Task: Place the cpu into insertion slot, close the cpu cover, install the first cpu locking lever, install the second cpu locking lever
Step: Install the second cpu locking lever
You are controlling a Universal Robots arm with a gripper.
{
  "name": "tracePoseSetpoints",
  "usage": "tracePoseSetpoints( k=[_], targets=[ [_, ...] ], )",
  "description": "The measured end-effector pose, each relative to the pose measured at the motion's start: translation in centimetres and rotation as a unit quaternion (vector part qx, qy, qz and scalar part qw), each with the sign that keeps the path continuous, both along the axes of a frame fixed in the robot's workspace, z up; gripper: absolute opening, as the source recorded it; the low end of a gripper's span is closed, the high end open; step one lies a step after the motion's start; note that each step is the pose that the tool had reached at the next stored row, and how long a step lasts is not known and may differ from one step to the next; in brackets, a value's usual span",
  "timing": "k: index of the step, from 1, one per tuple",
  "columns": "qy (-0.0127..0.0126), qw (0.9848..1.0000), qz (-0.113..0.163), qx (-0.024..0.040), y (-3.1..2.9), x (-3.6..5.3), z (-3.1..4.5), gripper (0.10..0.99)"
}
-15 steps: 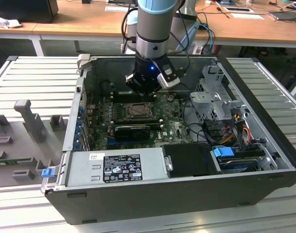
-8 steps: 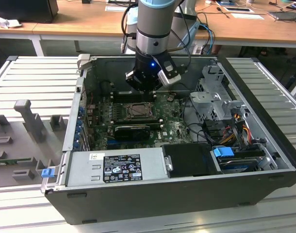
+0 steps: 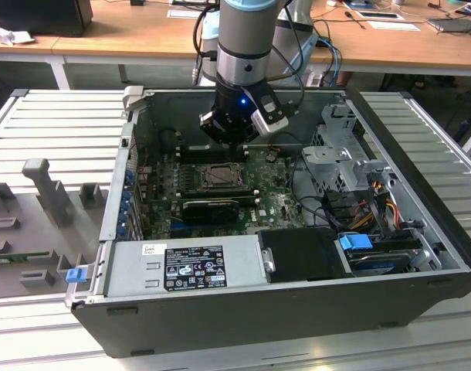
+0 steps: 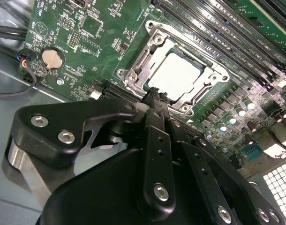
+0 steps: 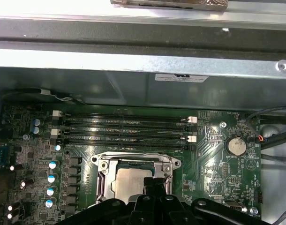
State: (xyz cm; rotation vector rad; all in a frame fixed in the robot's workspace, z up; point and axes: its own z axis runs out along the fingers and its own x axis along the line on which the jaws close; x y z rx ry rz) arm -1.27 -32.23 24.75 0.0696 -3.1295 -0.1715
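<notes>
Fingers by the chip
The fingers (image 4: 154, 96) are pressed together, holding nothing, just beside the cpu (image 4: 176, 72). It looks thin, light and easily hurt; hold its edges.

A ribbed grey metal surface (image 3: 58, 124) is seen across the exterior view. An open dark grey computer case (image 3: 243, 313) rests on it at centre, and grey plastic fixture blocks (image 3: 46, 189) are set at the left edge.
</notes>
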Motion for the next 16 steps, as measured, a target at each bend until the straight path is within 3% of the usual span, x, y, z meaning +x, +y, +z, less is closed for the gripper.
tracePoseSetpoints(
  k=[5,16],
  targets=[
    [0.0,1.0,-0.001,0.0001,-0.13,0.0,0.02,0.106],
    [0.0001,1.0,-0.002,0.0,-1.11,0.0,0.02,0.106]
  ],
)
